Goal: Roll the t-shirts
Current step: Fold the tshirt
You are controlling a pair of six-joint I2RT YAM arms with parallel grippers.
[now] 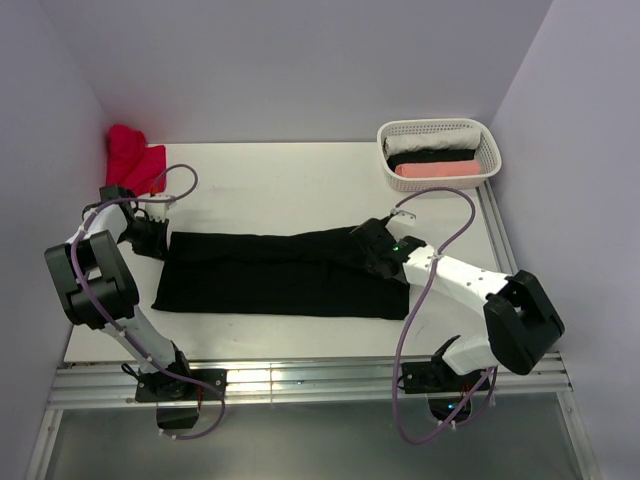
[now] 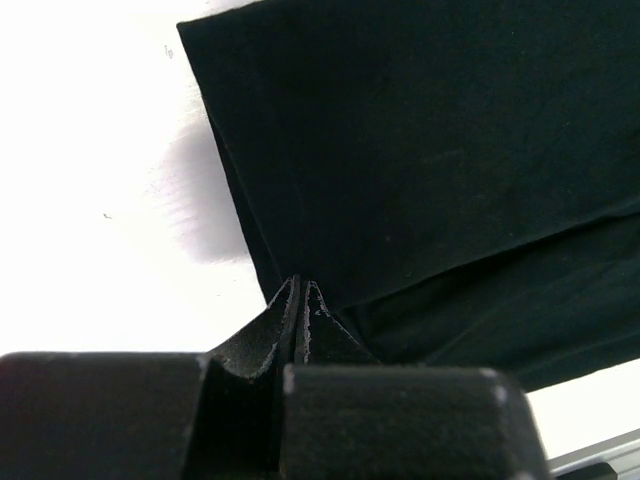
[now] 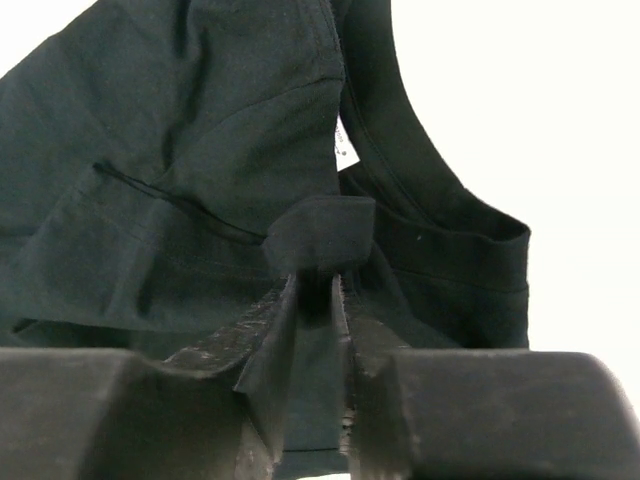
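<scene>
- The black t-shirt [image 1: 270,275] lies folded into a long band across the middle of the desk [image 1: 280,190], running from 9 o'clock to 3 o'clock.
- Its near edge runs close to the desk's front rail at 6 o'clock. The widest bare stretch lies beyond it toward 12 o'clock.
- A red cloth [image 1: 132,158] is heaped in the 10 o'clock corner. At 1 o'clock a white basket [image 1: 490,150] holds rolled cloths [image 1: 435,163] in white, black and coral.
- The left gripper [image 1: 150,240] sits at the band's 9 o'clock end. Only its wrist view shows the fingers pressed together on the hem.
- The right gripper [image 1: 372,248] is at the 3 o'clock end. Its wrist view alone shows the neckline and white tag [image 3: 344,148].
- Its fingers stand slightly apart with a bunched fold between them, which may be lying loose rather than gripped.
</scene>
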